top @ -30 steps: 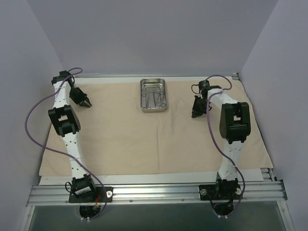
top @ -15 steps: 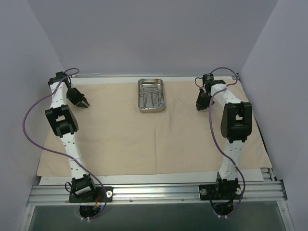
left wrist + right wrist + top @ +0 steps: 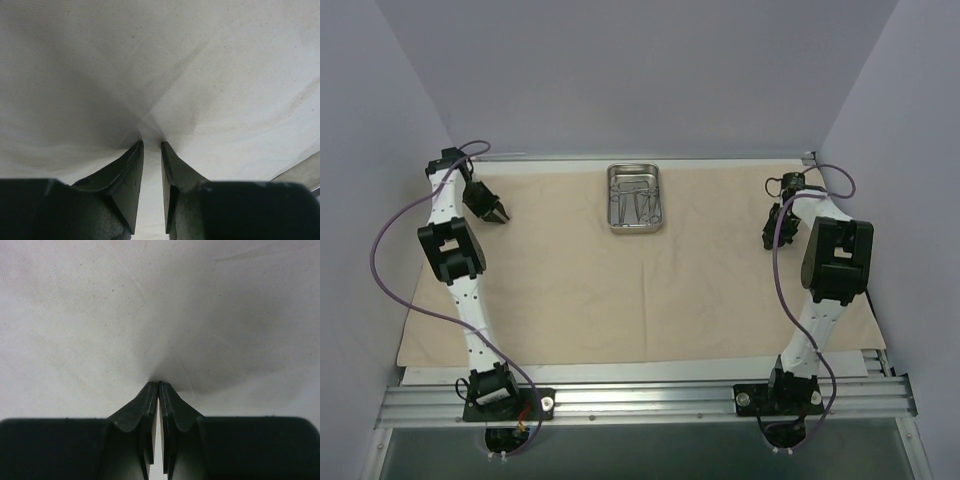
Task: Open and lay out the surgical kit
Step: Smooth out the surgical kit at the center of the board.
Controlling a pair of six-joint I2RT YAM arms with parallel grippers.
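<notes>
Pale lavender walls (image 3: 620, 80). The surface (image 3: 650, 370) is covered by the beige cloth wrap (image 3: 620, 290), spread flat. The steel tray (image 3: 611, 198) sits on it at far centre, instruments (image 3: 638, 200) inside, not laid out yet. Left end effector (image 3: 152, 144) is slightly open just over the cloth, far left. Right end effector (image 3: 158, 384) is nearly together with no cloth between its fingers, far right. Risk: tugging the cloth could drag or tip the tray and spill the instruments, and the thin pinch may slip. No readable writing or brands.

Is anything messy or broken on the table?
Nothing looks broken or spilled. The cloth lies spread out, just faintly creased, and the tools sit inside the tray.
</notes>
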